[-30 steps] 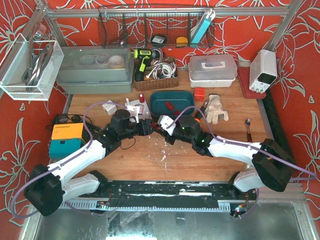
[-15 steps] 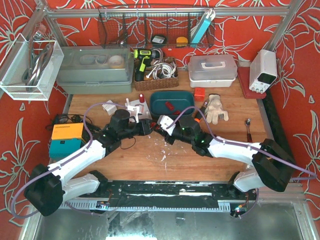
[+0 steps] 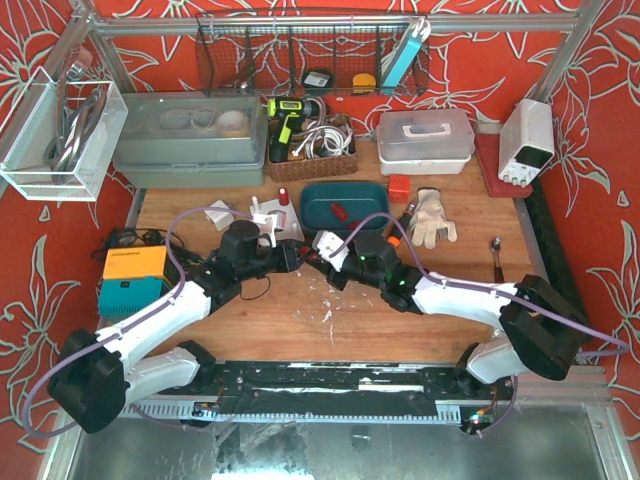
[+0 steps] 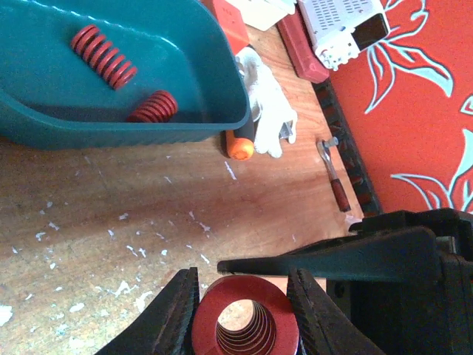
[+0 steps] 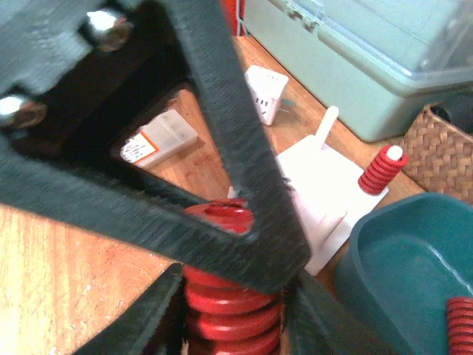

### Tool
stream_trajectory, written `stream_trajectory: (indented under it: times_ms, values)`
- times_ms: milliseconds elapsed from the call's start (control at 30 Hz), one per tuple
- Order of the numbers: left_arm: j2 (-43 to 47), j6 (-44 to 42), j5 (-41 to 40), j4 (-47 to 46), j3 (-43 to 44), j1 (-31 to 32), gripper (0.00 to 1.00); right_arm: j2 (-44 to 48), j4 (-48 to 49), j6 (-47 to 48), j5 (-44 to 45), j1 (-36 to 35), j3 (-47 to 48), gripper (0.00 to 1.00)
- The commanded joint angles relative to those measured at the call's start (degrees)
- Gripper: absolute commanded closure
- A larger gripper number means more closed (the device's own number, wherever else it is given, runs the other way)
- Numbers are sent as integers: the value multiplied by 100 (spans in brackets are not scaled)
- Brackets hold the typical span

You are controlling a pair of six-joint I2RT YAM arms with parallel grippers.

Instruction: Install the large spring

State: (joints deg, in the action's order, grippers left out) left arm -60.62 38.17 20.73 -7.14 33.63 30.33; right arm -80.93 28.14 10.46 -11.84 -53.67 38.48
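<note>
While your left pincer (image 4: 242, 285) and right pincer (image 5: 233, 299) both clench the large spring (image 4: 245, 318) at the middle of the bench (image 3: 290, 330), keep its bore square. Loosen the right, then carry it toward the white fixture (image 5: 318, 185) at eleven o'clock, and centre it over the bare post (image 5: 326, 122) before loosening the left.

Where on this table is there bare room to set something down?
Bare, flecked wood lies between the left arm and right arm ahead of the front rail, and between the glove and the ratchet. Crowded around the teal tray, white fixture and the large spring held mid-table.
</note>
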Motion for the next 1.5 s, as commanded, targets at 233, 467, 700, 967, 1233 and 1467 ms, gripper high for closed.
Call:
stream_trajectory:
  times_ms: [233, 467, 700, 967, 1233, 1467]
  values:
    - [138, -787, -1302, 629, 701, -97, 99, 180, -1226, -734, 678, -21, 511, 6]
    - [-82, -1324, -3016, 526, 1070, -264, 100, 969, -1806, -1181, 1834, -19, 273, 1]
    - [-771, -1799, -3995, 10, 1318, -912, 100, 1306, -1370, -1146, 2137, -12, -184, 1]
    - [-2043, -2047, -3926, -289, 1914, -1504, 100, 1272, -1320, -1274, 2216, -20, -202, 1]
    - [-2910, -2169, -3728, -448, 2250, -1789, 100, 1254, -1307, -1224, 2232, -19, -199, 1]
    - [-3421, -2274, -3606, -462, 2483, -1883, 100, 1237, -1305, -1167, 2174, -16, -197, 1]
